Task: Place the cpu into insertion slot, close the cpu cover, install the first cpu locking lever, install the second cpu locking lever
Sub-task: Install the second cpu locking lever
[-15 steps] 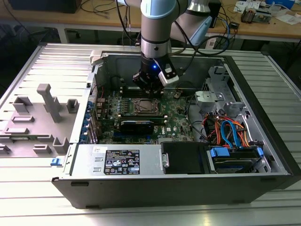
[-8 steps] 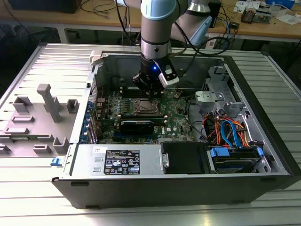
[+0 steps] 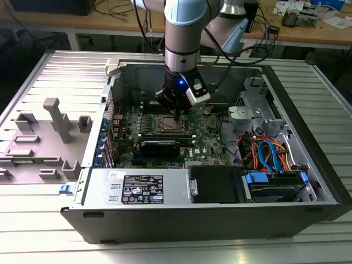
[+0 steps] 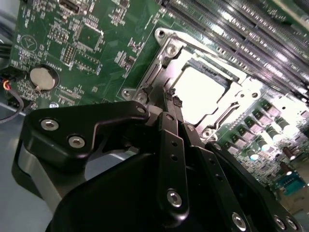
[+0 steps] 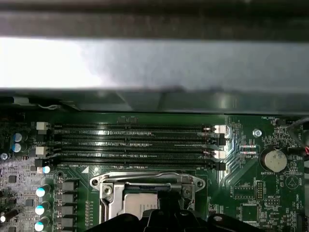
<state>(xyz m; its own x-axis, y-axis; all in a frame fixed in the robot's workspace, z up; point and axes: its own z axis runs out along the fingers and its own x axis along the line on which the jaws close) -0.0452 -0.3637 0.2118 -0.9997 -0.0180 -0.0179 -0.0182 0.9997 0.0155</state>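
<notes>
Gripper [image 4: 170, 96] is down at the edge of the insertion slot [image 3: 171, 124], fingers [image 4: 175, 112] pinched together with no visible gap and nothing between them, so clenched and empty as far as I can see; in the exterior view it sits right over the socket inside the open PC case [image 3: 308, 181]. The cpu [image 4: 200, 87] is already seated: its pale metal top shows through the window of the cpu cover [image 4: 244, 94], which lies flat over it in the second wrist view. So placement looks done and the cover looks closed. Fingertips sit at the socket rim near one corner, where a lever would run; my read is it's working a locking lever, but I can't tell which one, or whether either is latched. First wrist view shows the socket frame [image 5: 145, 183] just below the memory slots [image 5: 135, 145], with the coin battery [image 5: 273, 159] off to one side on the green motherboard [image 5: 241, 203]. Case lies on its side on a ribbed metal table [image 3: 55, 236]; a grey fixture plate [image 3: 44, 143] sits at the exterior view's left, with a cluttered wooden bench [image 3: 308, 27] behind.
</notes>
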